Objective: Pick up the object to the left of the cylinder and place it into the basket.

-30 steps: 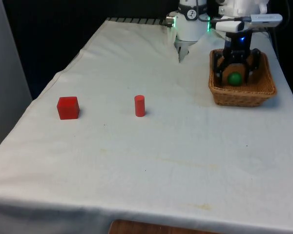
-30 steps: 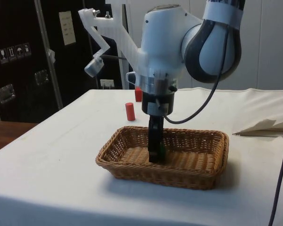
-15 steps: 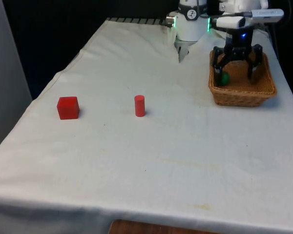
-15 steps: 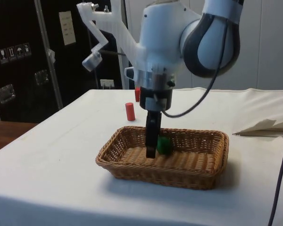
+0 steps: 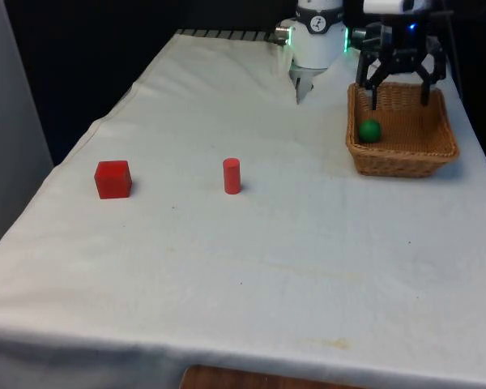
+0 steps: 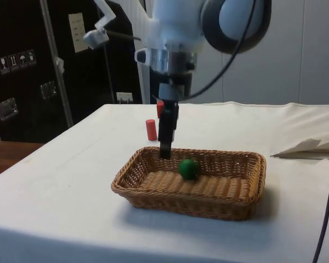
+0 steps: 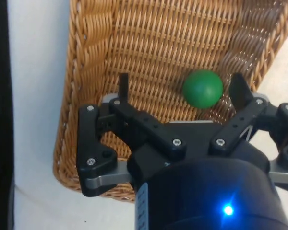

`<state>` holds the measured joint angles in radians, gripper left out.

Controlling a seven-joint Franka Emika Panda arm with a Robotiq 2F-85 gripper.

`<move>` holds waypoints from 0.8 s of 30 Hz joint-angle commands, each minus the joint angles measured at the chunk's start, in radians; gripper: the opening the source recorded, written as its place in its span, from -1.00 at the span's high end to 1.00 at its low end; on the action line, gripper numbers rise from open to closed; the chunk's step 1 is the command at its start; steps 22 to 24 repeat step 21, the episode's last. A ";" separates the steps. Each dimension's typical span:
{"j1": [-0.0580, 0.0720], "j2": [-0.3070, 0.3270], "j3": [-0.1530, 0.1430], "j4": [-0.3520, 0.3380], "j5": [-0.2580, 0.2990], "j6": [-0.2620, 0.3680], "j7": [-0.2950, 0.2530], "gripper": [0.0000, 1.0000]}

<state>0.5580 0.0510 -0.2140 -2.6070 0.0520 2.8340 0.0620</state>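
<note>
A white-clothed table (image 5: 251, 267) fills the front view. Nearest, at middle left, a red cube (image 5: 112, 178) and a red cylinder (image 5: 232, 176) stand well apart. Farther back, at upper right, a wicker basket (image 5: 405, 158) holds a green ball (image 5: 369, 130) loose on its floor. Above it hangs the gripper (image 5: 400, 87), fingers spread wide and holding nothing. By my judgement the placing is done; only the arm's retreat remains.

Basket (image 6: 153, 189): woven wicker, coarse ribbed texture. Ball (image 6: 188, 168): smooth, matt green. Table cover (image 5: 308, 243): white cloth, matt, faintly stained.
</note>
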 commanded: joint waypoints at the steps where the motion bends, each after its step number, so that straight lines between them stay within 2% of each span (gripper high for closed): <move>1: -0.002 -0.010 -0.005 0.004 -0.013 -0.019 0.006 -1.00; 4: -0.004 -0.028 -0.004 0.018 -0.009 -0.049 0.000 -1.00; 5: -0.002 -0.023 -0.002 0.012 0.000 -0.034 -0.003 -1.00; 7: -0.008 -0.040 -0.008 0.040 0.000 -0.081 -0.013 -1.00; 12: -0.011 -0.047 -0.018 0.082 0.009 -0.130 -0.031 -1.00; 13: -0.010 -0.042 -0.018 0.077 0.000 -0.114 -0.022 -1.00; 15: -0.015 -0.048 -0.026 0.107 0.013 -0.156 -0.043 -1.00; 17: -0.017 -0.047 -0.032 0.122 0.016 -0.170 -0.052 -1.00; 20: -0.020 -0.044 -0.042 0.140 0.021 -0.185 -0.068 -1.00; 21: -0.018 -0.042 -0.043 0.137 0.003 -0.176 -0.052 -1.00; 24: -0.018 -0.042 -0.043 0.137 0.003 -0.176 -0.052 -1.00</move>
